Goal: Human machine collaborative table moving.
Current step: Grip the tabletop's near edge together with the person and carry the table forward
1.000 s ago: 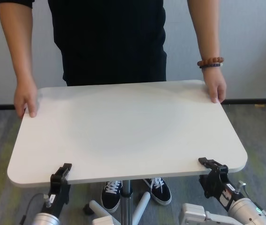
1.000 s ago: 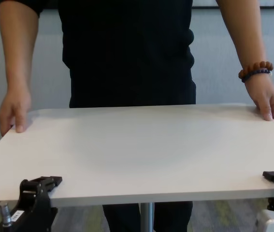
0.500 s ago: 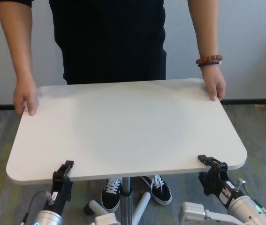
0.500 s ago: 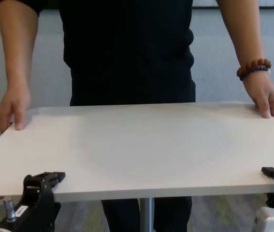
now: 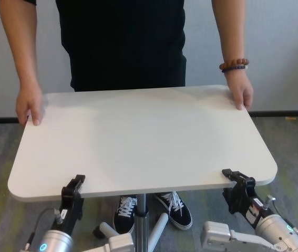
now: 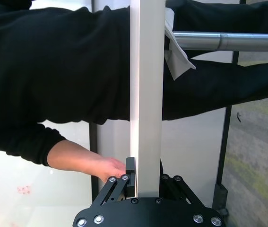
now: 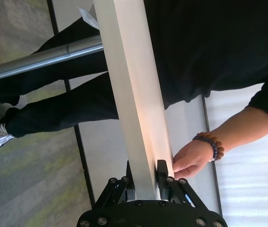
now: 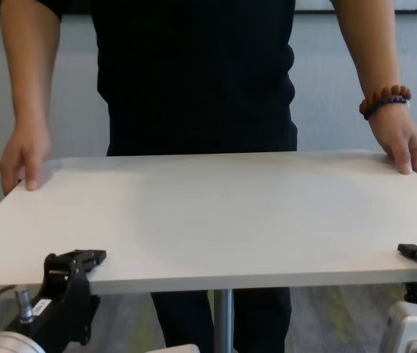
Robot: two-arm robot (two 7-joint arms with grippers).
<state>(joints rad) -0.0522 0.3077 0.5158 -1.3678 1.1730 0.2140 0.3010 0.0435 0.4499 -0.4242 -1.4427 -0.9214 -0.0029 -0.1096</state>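
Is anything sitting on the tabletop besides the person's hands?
No: in the head view the table top is bare, with only the human's hands at its far corners and both grippers on its near edge.

Off-white table; human in black; brown bracelet

The human stood behind the table's far edge, one hand on each far corner. The left gripper clamped the near edge by the near-left corner, the right gripper by the near-right corner.
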